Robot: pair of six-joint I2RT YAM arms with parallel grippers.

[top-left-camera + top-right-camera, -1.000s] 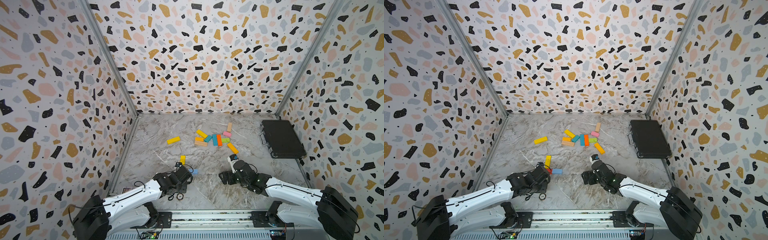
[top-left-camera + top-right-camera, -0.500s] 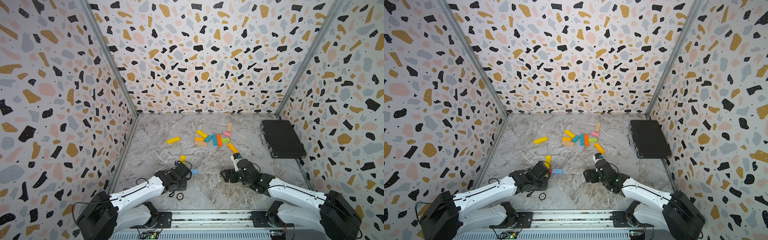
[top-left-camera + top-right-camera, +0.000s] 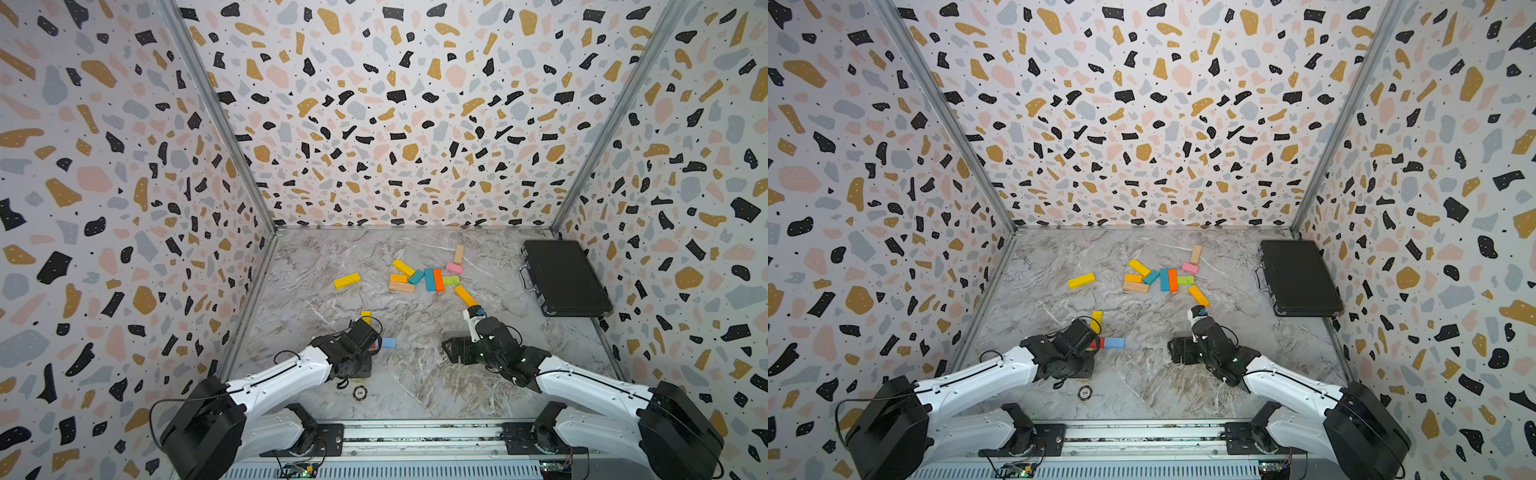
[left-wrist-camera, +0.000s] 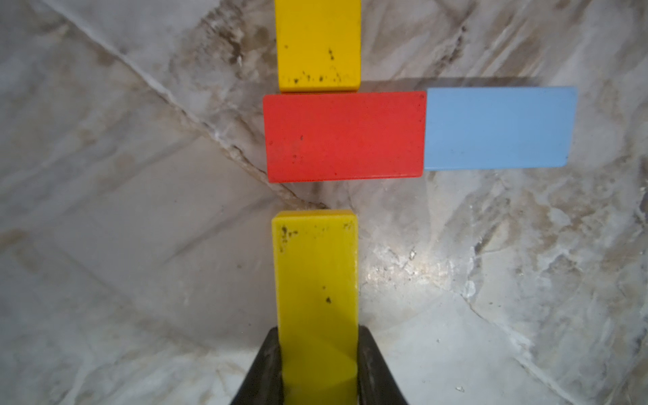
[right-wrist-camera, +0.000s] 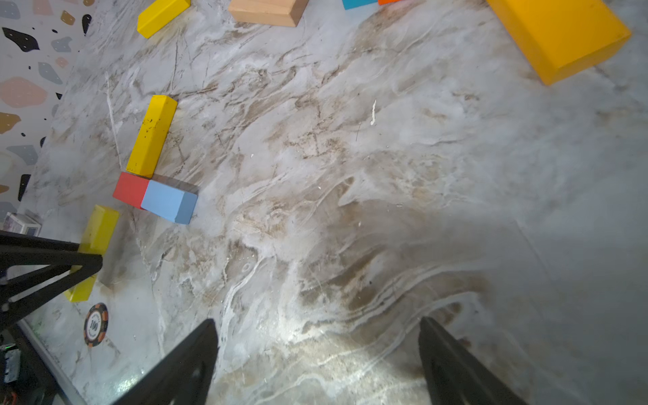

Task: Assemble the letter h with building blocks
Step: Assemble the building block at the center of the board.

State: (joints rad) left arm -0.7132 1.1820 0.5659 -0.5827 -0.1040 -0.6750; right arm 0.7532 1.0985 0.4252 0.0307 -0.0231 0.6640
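My left gripper (image 4: 318,331) is shut on a long yellow block (image 4: 317,298), with a finger against each long side. The block's free end stops a short gap from a red block (image 4: 343,136). A blue block (image 4: 498,128) touches the red one end to end, and a second yellow block (image 4: 317,45) butts against the red block's far side. In a top view the yellow (image 3: 365,314) and blue (image 3: 388,342) blocks show beside the left wrist. My right gripper (image 5: 317,321) is open over bare table, with nothing between its fingers.
Several loose coloured blocks (image 3: 432,279) lie in a cluster at mid-table. A single yellow block (image 3: 346,280) lies to their left and an orange one (image 3: 464,296) just beyond my right wrist. A black case (image 3: 563,276) sits at the right wall. A round disc marked 100 (image 3: 360,392) lies near the front edge.
The left arm has carried the yellow block a little away from the front edge, toward the red block. The right arm has shifted slightly to the right, still open.
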